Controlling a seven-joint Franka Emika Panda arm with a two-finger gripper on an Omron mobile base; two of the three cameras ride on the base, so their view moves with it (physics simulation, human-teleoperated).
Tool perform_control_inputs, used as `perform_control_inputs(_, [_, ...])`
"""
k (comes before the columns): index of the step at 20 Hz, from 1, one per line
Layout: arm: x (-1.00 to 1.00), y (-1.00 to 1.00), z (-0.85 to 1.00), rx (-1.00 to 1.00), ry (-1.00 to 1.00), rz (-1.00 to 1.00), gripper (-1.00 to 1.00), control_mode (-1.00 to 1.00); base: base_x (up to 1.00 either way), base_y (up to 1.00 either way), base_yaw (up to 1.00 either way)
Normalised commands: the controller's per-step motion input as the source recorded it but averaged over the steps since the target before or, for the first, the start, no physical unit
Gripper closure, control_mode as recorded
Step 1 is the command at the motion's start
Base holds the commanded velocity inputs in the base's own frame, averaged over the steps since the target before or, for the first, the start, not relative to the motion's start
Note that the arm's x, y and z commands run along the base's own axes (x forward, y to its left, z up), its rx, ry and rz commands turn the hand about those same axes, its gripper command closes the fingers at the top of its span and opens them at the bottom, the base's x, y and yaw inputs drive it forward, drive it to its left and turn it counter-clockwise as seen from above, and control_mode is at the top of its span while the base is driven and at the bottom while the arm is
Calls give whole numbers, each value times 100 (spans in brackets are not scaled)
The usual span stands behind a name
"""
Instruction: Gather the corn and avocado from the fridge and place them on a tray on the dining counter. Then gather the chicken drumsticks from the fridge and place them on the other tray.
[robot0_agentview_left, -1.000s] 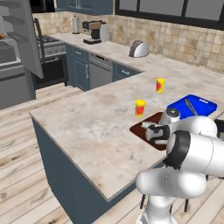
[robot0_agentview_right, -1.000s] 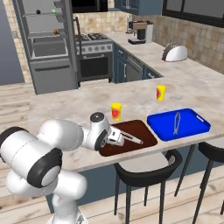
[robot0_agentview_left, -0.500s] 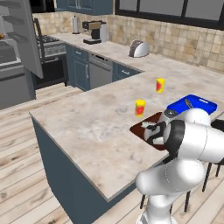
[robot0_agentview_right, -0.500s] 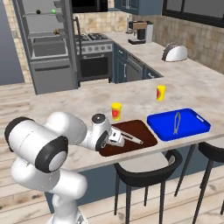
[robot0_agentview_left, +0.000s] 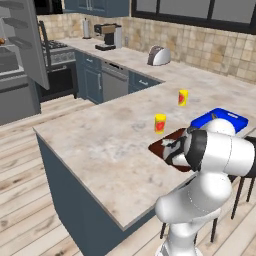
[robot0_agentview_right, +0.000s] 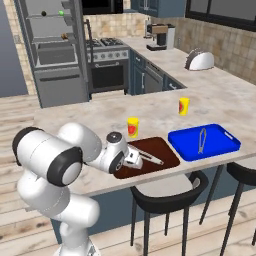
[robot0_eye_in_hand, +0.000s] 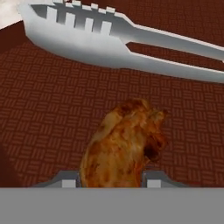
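left base view: the open fridge (robot0_agentview_left: 20, 55) stands at far left, well apart from the dining counter (robot0_agentview_left: 100, 150); two yellow cups (robot0_agentview_left: 160, 123) stand on the counter, and beside the nearer one lies the brown tray (robot0_agentview_left: 167, 145), with the blue tray (robot0_agentview_left: 220, 119) beyond it. the white arm bends low over the brown tray and covers most of it.

right base view: the gripper (robot0_agentview_right: 134, 159) sits at the left end of the brown tray (robot0_agentview_right: 165, 150), pointing toward the grey tongs (robot0_agentview_right: 150, 157) that lie on it. the blue tray (robot0_agentview_right: 205, 142) lies just to the right and carries a second pair of tongs (robot0_agentview_right: 201, 141).

hand view: a chicken drumstick (robot0_eye_in_hand: 122, 144) lies on the woven brown tray (robot0_eye_in_hand: 43, 109), directly ahead of the gripper (robot0_eye_in_hand: 111, 181) and between its two fingertips (robot0_eye_in_hand: 65, 180). its long axis runs away from the hand, roughly along the line of sight, with the thick end near the fingers. the jaws stand narrowly parted on either side of the meat; whether they press it or have let go cannot be told. the tongs (robot0_eye_in_hand: 113, 37) lie across the tray beyond the drumstick, apart from it.

judgement: the drumstick appears delivered to its tray, so the coming move probably turns on drawing the hand straight back along that axis, away from the tongs.
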Motion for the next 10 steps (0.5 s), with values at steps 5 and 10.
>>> perform_control_inputs(5, [0,-3,-1,2,0,0,-100,-100,0,0,0])
perform_control_inputs(10, [-4,0,16,2,0,0,-100,-100,0,0,0])
